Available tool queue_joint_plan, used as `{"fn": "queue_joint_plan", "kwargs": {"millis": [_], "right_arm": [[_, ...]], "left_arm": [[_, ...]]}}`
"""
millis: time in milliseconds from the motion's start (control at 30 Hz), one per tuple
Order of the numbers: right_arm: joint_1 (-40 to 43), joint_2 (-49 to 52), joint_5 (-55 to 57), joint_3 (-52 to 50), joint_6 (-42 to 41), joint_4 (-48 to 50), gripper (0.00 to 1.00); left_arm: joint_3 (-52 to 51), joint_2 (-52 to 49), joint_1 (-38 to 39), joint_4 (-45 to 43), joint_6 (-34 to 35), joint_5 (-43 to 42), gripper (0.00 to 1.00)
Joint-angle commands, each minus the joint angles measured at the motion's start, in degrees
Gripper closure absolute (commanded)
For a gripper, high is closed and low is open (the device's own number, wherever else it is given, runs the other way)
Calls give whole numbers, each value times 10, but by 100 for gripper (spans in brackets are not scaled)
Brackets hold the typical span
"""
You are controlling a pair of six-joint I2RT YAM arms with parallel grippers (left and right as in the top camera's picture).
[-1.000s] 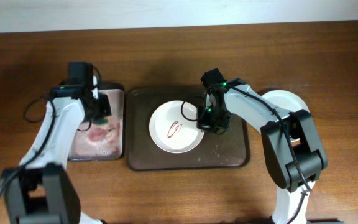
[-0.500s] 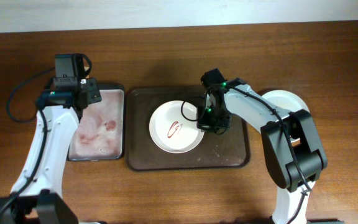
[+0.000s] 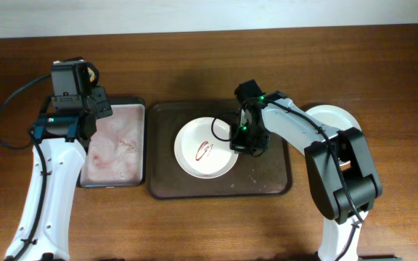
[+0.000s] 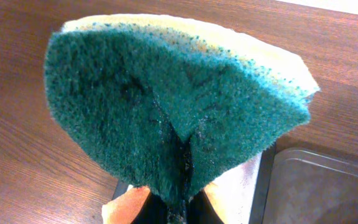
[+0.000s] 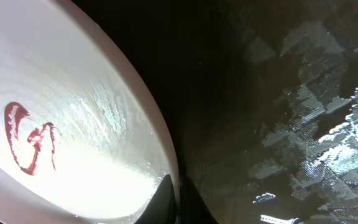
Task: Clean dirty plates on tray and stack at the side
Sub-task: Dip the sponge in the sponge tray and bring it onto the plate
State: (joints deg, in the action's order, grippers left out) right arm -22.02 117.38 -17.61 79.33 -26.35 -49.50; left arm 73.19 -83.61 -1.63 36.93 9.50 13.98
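Right fingers point(image 5: 174, 200): clenched on the rim of the white plate point(image 5: 73, 124), one finger inside the rim and one outside. I grip the plate's right edge. The plate lies in the brown tray point(image 3: 267, 181), left of centre, with a red sauce squiggle point(image 3: 205, 150) in its middle. A second plate point(image 3: 336, 116), white, sits on the wooden surface point(image 3: 194, 65) just right of the tray, partly under my right arm.

Left fingers point(image 4: 180, 210): clamped on a folded sponge point(image 4: 166, 106), green scouring face towards the wrist camera, yellow layer behind. I hold it in the air by the top-left edge of the small tray point(image 3: 115, 156), whose inside is pink-smeared and wet.
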Motion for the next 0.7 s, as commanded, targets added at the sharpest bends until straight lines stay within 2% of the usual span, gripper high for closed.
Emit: {"fn": "queue_joint_plan", "kwargs": {"millis": [0, 367, 500, 667], "right_arm": [[0, 11, 17, -7, 6, -4, 96], [0, 11, 17, -7, 6, 0, 96], [0, 11, 17, -7, 6, 0, 96], [0, 11, 17, -7, 6, 0, 96]], "left_arm": [[11, 18, 1, -5, -1, 9, 100], [6, -10, 1, 38, -1, -18, 100], [-10, -62, 1, 68, 0, -73, 100], [-29, -143, 1, 110, 16, -93, 100]]}}
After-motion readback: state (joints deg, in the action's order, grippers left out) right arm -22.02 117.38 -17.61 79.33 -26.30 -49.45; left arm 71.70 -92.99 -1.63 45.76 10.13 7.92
